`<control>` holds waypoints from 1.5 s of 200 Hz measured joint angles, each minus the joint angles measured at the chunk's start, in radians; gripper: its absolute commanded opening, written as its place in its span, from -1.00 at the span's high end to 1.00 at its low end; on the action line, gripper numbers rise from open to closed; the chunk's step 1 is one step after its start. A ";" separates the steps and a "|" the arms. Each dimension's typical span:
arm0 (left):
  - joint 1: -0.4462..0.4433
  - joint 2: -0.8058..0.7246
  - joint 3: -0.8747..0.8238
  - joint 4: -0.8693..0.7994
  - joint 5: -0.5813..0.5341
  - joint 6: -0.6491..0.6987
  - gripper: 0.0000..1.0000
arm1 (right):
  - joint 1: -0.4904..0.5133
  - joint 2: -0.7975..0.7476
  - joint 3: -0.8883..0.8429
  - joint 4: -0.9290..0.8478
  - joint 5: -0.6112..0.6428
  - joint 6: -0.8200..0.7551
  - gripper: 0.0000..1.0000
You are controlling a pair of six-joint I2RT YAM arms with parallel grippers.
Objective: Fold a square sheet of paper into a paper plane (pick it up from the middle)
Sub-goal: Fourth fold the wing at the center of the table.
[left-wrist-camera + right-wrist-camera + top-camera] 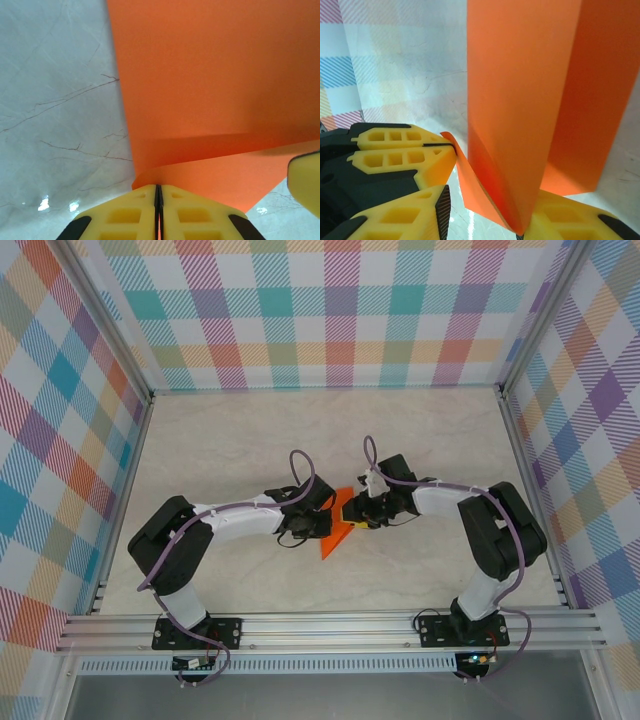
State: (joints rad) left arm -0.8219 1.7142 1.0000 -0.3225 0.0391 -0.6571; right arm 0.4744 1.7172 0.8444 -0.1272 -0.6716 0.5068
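Square sheet of paper [337, 527], one, partly folded, over bench [250, 440]; two hands: left hand [158, 187] clamped on it, right hand [490, 197] parted around it.

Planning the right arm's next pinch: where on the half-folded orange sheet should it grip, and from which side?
Probably the raised fold of the orange sheet, from the robot's right, opposite the shut left gripper pinching its edge. The fold stands upright inside the open right gripper, so closing there should catch both layers.
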 measured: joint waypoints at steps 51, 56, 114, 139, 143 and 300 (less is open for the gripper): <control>0.000 0.000 0.000 0.005 0.000 0.000 0.73 | 0.006 0.048 0.037 -0.041 0.001 -0.082 0.64; 0.000 0.000 -0.001 0.007 0.000 0.000 0.70 | 0.006 0.050 0.039 -0.044 0.001 -0.087 0.68; -0.060 -0.090 -0.056 0.013 -0.079 0.030 0.40 | 0.007 0.055 0.041 -0.042 0.009 -0.034 0.87; -0.151 -0.104 -0.064 0.009 -0.159 0.047 0.20 | 0.011 0.049 0.035 -0.027 0.016 0.020 0.87; -0.164 -0.104 -0.066 0.009 -0.171 0.050 0.18 | 0.011 0.046 0.033 -0.025 0.017 0.028 0.86; -0.326 -0.023 -0.059 0.007 -0.433 0.071 0.14 | 0.037 0.000 0.018 -0.026 0.063 0.115 0.82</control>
State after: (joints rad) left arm -1.1481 1.6917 0.9413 -0.3153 -0.3939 -0.5861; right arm 0.5117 1.7176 0.8619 -0.1532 -0.6086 0.6216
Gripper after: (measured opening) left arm 0.440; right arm 0.088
